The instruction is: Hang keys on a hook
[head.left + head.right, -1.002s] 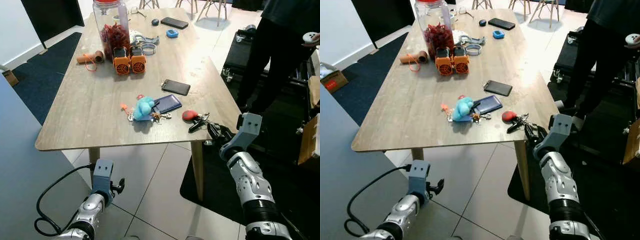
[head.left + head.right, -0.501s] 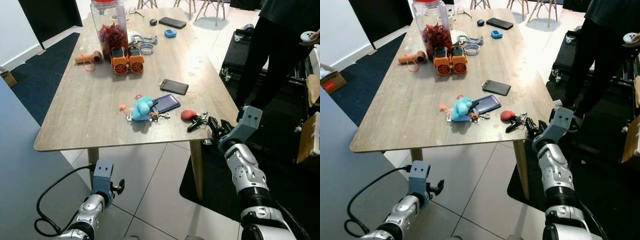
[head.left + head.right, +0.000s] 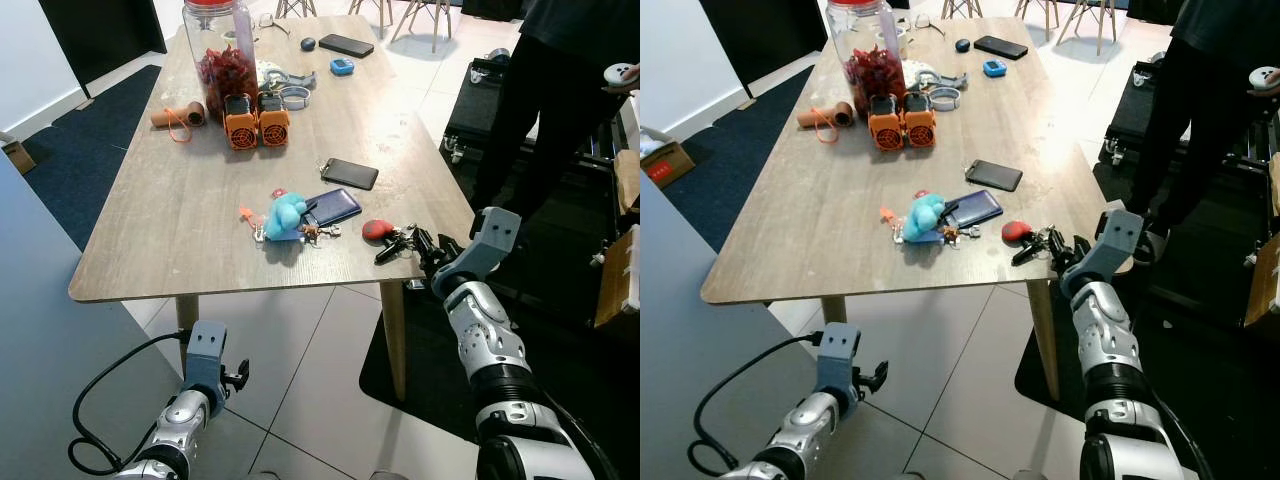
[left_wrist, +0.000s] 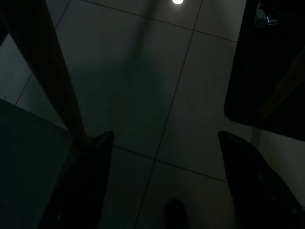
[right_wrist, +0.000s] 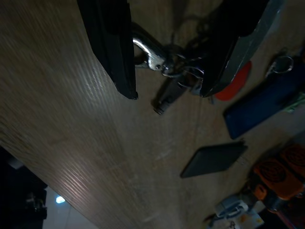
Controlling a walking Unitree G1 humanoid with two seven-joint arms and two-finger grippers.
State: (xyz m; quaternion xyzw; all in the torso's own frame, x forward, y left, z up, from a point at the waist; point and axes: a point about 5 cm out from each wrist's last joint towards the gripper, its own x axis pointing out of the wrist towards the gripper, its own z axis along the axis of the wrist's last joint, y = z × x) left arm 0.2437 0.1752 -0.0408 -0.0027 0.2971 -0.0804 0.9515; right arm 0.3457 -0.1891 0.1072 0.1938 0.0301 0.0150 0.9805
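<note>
head view: right gripper (image 3: 425, 243) is reaching over the table (image 3: 180, 220) edge at the keys (image 3: 395, 240), lying at 3 o'clock of the blue plush (image 3: 284, 216).
right wrist: fingers (image 5: 110, 43) are spreading open, straddling the keys (image 5: 164, 62).
left wrist: left gripper (image 4: 164, 183) is hanging open over the floor (image 4: 157, 95).

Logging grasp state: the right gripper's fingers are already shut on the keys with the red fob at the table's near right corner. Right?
Not quite. The right gripper is at the keys by the table's near right corner, but the right wrist view shows its fingers open, straddling them, not shut.
</note>
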